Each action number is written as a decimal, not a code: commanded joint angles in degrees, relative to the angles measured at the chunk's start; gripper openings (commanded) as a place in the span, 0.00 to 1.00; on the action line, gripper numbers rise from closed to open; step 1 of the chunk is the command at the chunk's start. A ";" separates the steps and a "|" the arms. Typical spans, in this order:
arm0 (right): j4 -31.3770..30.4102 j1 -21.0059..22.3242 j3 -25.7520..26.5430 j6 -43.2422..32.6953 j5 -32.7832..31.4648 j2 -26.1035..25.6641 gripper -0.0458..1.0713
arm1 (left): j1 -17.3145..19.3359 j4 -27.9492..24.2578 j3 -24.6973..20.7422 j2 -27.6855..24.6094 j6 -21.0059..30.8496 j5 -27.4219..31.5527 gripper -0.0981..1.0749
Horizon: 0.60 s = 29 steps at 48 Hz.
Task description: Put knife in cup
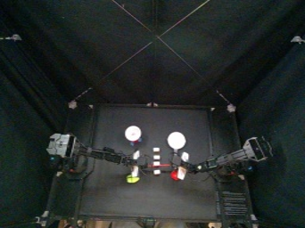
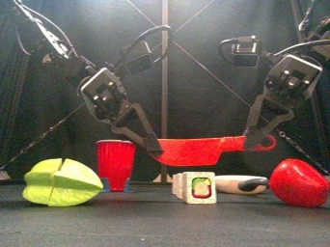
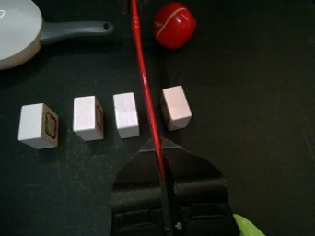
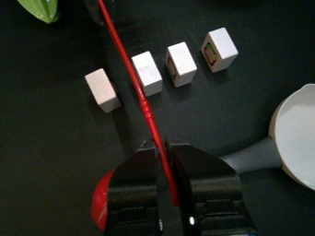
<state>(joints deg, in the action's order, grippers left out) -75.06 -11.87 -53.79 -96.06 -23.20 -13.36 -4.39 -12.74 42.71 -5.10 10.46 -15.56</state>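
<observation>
Dim overall: black curtains swallow the light in every view. The top view is soft and grainy, and bright objects glare white at its centre.

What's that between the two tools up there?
The red knife, level, one end in the left tool, the other in the right tool; clearest in the front view.

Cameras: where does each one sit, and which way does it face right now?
Top: overhead, looking down at a slant on the table; both arms show.
Front: at the table edge, looking level; cup, both arms holding the knife.
Left wrist: looks past the left gripper at the blocks.
Right wrist: looks past the right gripper.
Shared: both wrist views show knife and blocks.
</observation>
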 commanded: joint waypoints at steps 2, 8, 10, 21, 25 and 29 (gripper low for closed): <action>-0.35 0.97 2.02 -0.53 -1.67 -1.49 0.29 | -1.05 -0.09 -1.76 0.53 -0.09 -1.32 0.26; -0.62 1.14 2.02 -0.53 -1.67 -1.49 0.29 | -1.05 -0.09 -1.85 0.62 -0.09 -1.41 0.26; -0.62 1.23 2.11 -0.53 -1.67 -1.49 0.29 | -1.05 -0.09 -1.93 0.62 -0.09 -1.41 0.26; -0.35 1.23 2.29 -0.62 -1.76 -1.49 0.29 | -0.53 0.88 -1.67 1.32 -0.09 -2.11 0.29; -0.35 0.97 2.20 -0.53 -1.67 -1.58 0.29 | -0.53 0.88 -1.58 1.85 -0.18 -2.11 0.35; -0.35 0.97 2.02 -0.53 -1.67 -1.67 0.29 | -0.44 0.35 -1.58 2.46 -0.18 -2.20 0.45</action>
<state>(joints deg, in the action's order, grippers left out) -75.15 -11.87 -53.79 -96.06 -23.20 -13.36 -3.87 -11.87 42.71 -4.83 10.37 -15.56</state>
